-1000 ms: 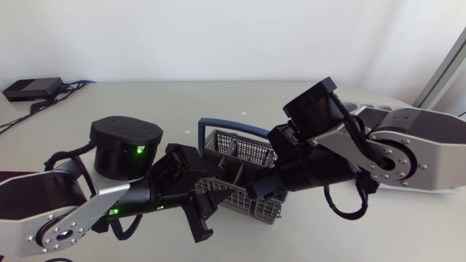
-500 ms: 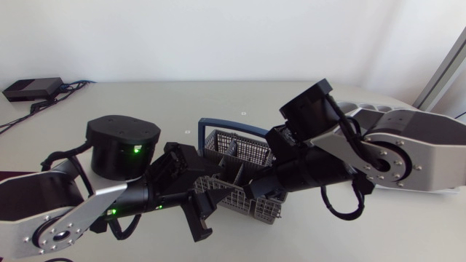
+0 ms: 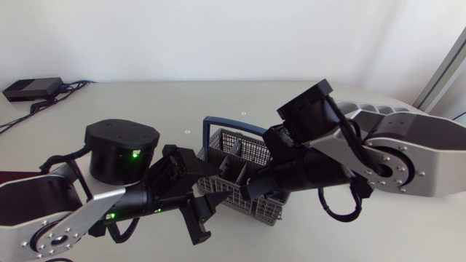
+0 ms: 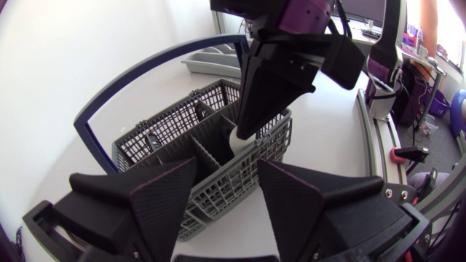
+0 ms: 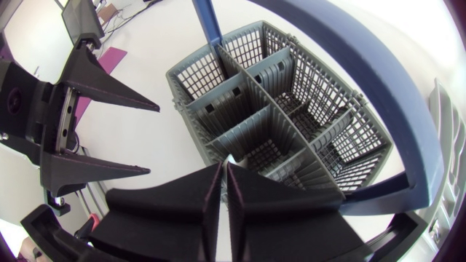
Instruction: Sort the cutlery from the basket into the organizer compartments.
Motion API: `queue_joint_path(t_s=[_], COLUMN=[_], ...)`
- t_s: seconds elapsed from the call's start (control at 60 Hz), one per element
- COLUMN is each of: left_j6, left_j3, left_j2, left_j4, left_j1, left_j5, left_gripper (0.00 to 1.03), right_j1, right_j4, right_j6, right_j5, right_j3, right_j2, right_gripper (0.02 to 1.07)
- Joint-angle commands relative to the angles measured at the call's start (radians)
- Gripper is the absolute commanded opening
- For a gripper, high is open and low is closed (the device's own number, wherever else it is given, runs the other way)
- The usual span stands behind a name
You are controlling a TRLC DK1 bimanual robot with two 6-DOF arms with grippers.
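Right jaws, all but pressed together, dip into a middle compartment of the basket [image 3: 240,149] on the counter [image 3: 182,102], apparently pinching a white cutlery piece [image 4: 239,142] at their tips for lifting out; left jaws, spread, hang just beside its near wall, probably to steady it.

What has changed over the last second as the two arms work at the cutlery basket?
The right gripper shifted slightly leftward, staying down in the basket with its fingers closed on a white piece. The left gripper stayed where it was, still open beside the basket. The basket shifted slightly to the right.
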Motion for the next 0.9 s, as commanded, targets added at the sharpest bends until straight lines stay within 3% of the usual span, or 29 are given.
queue_joint_path(t_s=[0.0,0.317,0.667,0.883], left_j6=[0.021,0.021,0.02,0.023], left_j3=[-0.026,-0.029,-0.036,-0.04], left_j2=[-0.015,-0.015,-0.009,-0.008], left_j4=[0.006,0.005,0.006,0.008], left_j1=[-0.008,-0.016,-0.031,-0.033], left_j5=[-0.011,-0.029,-0.041,-0.051], left_gripper=[0.6,0.66,0.69,0.72], right_j1=[0.009,0.004,-0.042,-0.108], right_j4=[0.005,-0.033,-0.101,-0.158], right_j6=[0.007,0.003,0.008,0.01], right_j5=[0.029,0.015,-0.119,-0.267], right_j3=[-0.032,-0.009,0.034,0.076], right_j2=[-0.016,-0.067,-0.118,-0.142], right_gripper=[0.08,0.08,0.08,0.08])
